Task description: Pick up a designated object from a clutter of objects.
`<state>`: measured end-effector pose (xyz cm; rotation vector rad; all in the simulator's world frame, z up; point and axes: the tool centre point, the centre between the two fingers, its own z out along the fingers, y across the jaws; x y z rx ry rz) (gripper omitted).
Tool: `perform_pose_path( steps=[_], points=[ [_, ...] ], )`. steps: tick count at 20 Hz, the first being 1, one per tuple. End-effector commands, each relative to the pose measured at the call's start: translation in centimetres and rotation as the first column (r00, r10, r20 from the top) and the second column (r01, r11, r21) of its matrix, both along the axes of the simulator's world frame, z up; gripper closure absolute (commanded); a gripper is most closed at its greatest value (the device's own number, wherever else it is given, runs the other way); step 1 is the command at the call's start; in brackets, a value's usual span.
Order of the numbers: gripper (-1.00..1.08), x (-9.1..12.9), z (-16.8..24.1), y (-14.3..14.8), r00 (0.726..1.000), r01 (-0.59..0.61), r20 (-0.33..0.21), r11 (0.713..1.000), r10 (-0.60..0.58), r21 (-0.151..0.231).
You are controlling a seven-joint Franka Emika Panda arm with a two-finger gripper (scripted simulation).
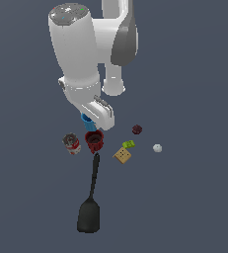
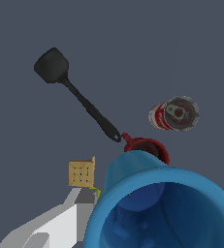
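The blue cup (image 1: pixel 86 118) sits at the far side of the clutter, just behind the red mug (image 1: pixel 94 141) and mostly hidden in the exterior view by the gripper (image 1: pixel 101 117), which is right over it. In the wrist view the cup fills the near foreground w/ its open mouth facing the camera, so it's very close to the gripper; one white finger (image 2: pixel 50 223) shows beside it, but I can't tell if the jaws are spread or pinching the wall. Judging by looks: thin-walled, stiff, smooth, prob. light plastic, slightly flared rim, hollow centre. Slick surface could slip or roll, so best hold is likely across the rim wall, one finger inside, one outside, w/o crushing force. Other bits: red-white can (image 1: pixel 72 144) standing upright w/ metal lid, left of the mug in the exterior view; long black spatula (image 1: pixel 91 197) w/ thin handle and flat matte blade running toward the near edge; tan dotted block (image 1: pixel 122 155), green bit (image 1: pixel 129 144), maroon lump (image 1: pixel 137 129), white ball (image 1: pixel 157 147) scattered to the right on the dark worktop (image 1: pixel 194 207).
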<state>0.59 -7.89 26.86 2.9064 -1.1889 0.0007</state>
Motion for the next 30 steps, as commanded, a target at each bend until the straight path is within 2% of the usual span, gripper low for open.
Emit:
perform_pose_path(
  steps=[1,9,15,22,30],
  points=[
    [1.08,1.2,1.7,-0.1,1.000,0.000,0.000,1.000,0.000,0.000],
    [1.08,4.6,6.4,-0.4,1.000,0.000,0.000,1.000,0.000,0.001],
    [1.08,6.5,8.7,-0.6,1.000,-0.001,0.000,1.000,0.001,0.001],
    [1.08,7.7,10.2,-0.7,1.000,-0.001,0.000,1.000,0.001,0.001],
    [1.08,8.0,10.5,-0.7,1.000,-0.001,0.000,1.000,0.001,0.001]
  ],
)
